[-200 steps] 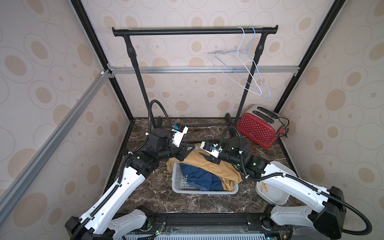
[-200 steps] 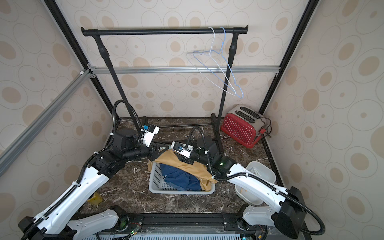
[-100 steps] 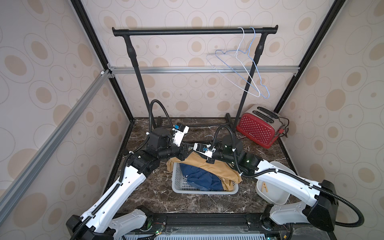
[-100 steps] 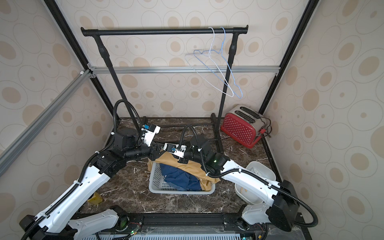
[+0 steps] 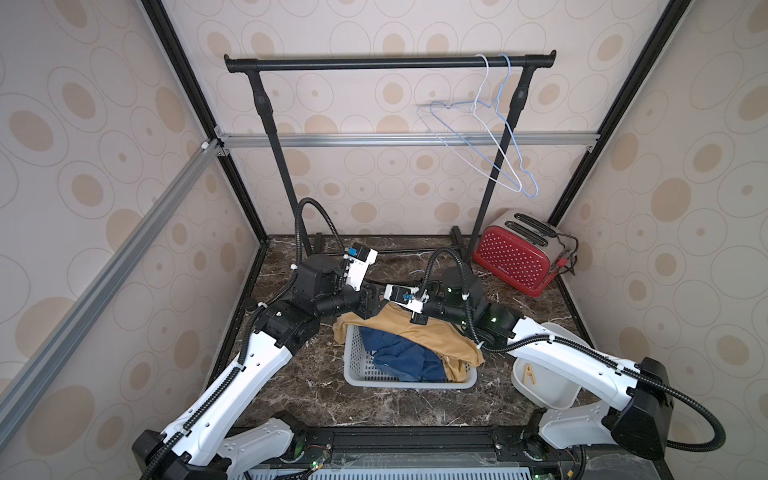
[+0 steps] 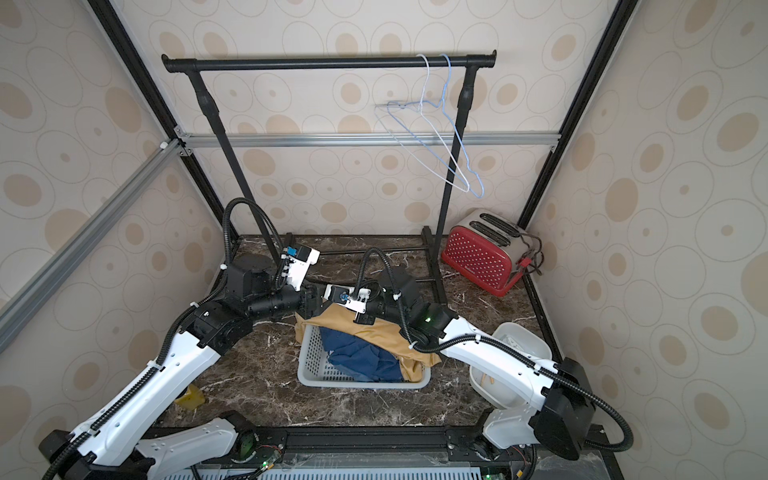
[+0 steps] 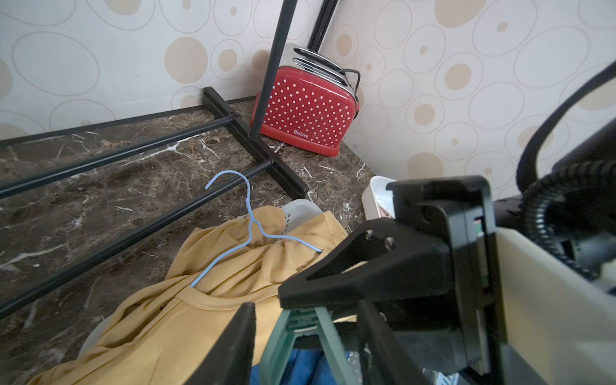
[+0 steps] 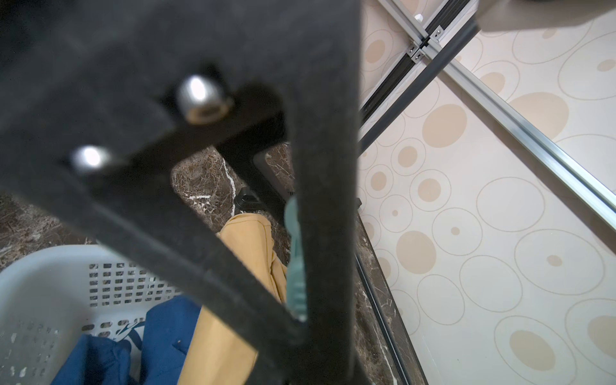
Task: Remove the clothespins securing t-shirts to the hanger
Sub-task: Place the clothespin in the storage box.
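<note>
Garment rack (image 5: 386, 63) and grey basket (image 5: 399, 384): no shift vs 1 s ago. Yellow t-shirt (image 5: 428, 336) lies draped over the basket's rear rim, blue t-shirts (image 5: 395, 357) inside. Light-blue hanger (image 7: 254, 226) sits in the yellow shirt's neck. R arm has swung across the basket's rear edge. R gripper (image 8: 296, 316), apart from L gripper (image 7: 306, 315) 1 s ago, now meets it over the shirt's rear edge. L gripper fingers (image 7: 233, 343) stand parted. Teal clothespin (image 7: 300, 325) sits between them, near both; contact cannot be told. R gripper fingers are narrow, pinched on that clothespin, approx. at the tips. Pin's edge shows between them in R wrist view.
</note>
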Robot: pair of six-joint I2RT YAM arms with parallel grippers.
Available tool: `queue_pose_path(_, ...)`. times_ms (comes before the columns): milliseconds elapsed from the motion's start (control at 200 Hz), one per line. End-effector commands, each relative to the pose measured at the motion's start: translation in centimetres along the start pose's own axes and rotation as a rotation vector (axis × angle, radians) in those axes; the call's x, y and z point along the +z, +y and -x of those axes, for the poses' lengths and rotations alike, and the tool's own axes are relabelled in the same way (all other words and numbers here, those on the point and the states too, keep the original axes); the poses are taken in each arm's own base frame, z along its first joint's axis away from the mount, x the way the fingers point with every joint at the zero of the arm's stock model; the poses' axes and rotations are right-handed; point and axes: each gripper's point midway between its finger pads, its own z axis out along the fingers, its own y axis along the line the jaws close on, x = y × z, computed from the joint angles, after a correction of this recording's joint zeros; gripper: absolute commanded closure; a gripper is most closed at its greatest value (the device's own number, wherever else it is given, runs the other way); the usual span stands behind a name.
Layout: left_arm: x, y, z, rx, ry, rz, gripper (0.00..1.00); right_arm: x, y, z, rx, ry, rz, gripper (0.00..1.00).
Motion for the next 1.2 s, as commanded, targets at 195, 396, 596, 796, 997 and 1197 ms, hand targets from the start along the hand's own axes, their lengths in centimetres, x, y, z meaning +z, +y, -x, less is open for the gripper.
queue_pose_path(195, -0.6, 0.1, 1.6, 0.058, -0.061, 0.024, 0.29, -1.4, -0.6, -1.1, -0.038, 0.071, -0.05, 0.94)
queue_pose_path(396, -0.2, 0.0, 2.3, 0.067, -0.098, 0.006, 0.26, -3.2, -0.7, -3.7, -0.038, 0.171, -0.079, 0.95)
queue_pose_path(596, 0.6, -0.1, 2.5, 0.076, -0.114, -0.021, 0.25, -6.1, -1.6, -7.9, 0.019, 0.297, -0.133, 0.95)
queue_pose_path(796, 3.2, -0.4, 1.3, 0.057, -0.147, -0.117, 0.27, -10.6, -1.4, -13.1, 0.064, 0.473, -0.178, 0.94)
queue_pose_path(997, 6.3, -2.3, -1.1, 0.15, -0.08, -0.149, 0.25, -16.9, -1.9, -18.7, 0.094, 0.705, -0.301, 0.94)
queue_pose_path(1197, 7.0, -2.7, -1.4, 0.153, -0.1, -0.177, 0.25, -24.4, -1.7, -24.0, 0.142, 0.953, -0.402, 0.94)
